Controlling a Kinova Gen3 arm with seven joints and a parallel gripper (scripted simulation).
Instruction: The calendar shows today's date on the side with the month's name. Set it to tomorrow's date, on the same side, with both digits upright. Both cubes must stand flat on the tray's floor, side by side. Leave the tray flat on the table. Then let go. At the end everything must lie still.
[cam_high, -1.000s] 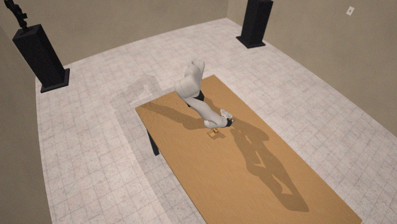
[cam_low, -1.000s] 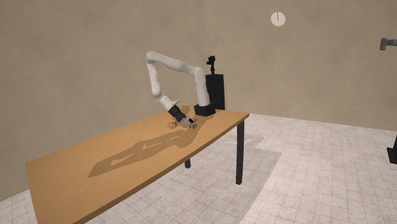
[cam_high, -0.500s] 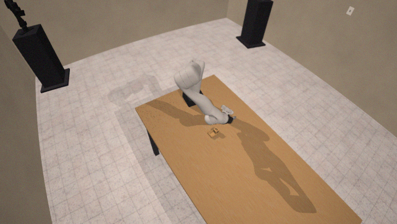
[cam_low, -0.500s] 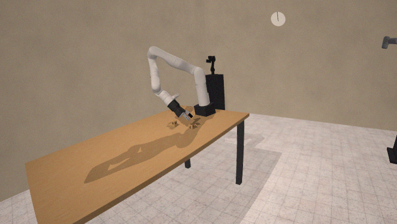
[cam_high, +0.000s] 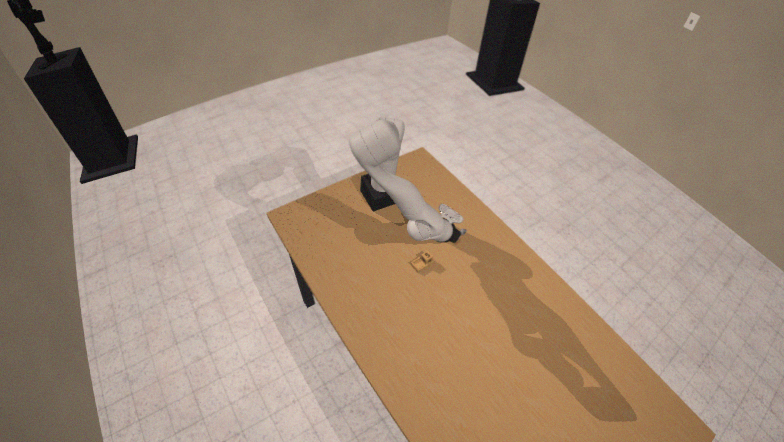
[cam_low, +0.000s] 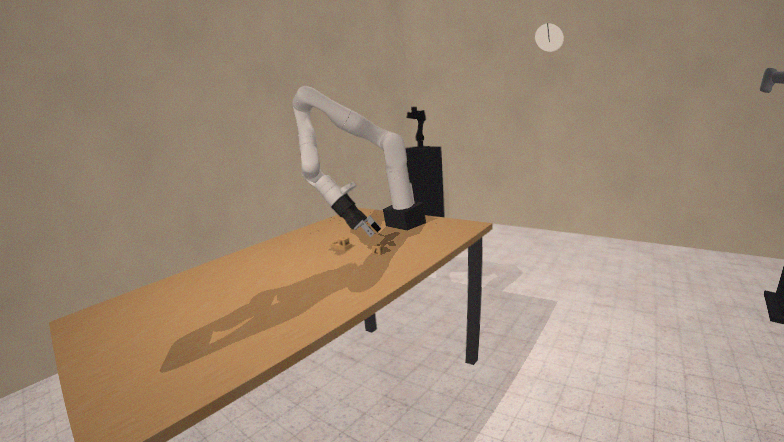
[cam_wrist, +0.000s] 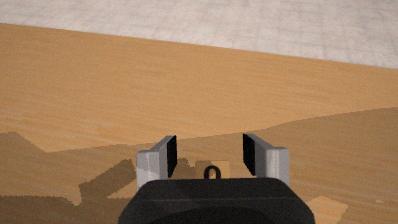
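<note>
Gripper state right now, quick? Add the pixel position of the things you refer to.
Gripper (cam_high: 463, 232) (cam_low: 372, 225) (cam_wrist: 209, 148): open, jaws wide apart, holding nothing; a numbered cube (cam_wrist: 220, 168) shows beyond it.

Top cam high, far, facing down; ext. side-on, far; both share table (cam_high: 494, 351) (cam_low: 219, 307).

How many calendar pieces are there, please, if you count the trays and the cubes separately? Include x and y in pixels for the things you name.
Tray (cam_high: 421, 265) (cam_low: 336, 248): 1
Cubes: 2 (one cube in the tray (cam_high: 426, 256) (cam_low: 344, 242), one loose cube (cam_low: 378, 250) (cam_wrist: 223, 166) outside it)
Total: 3
</note>
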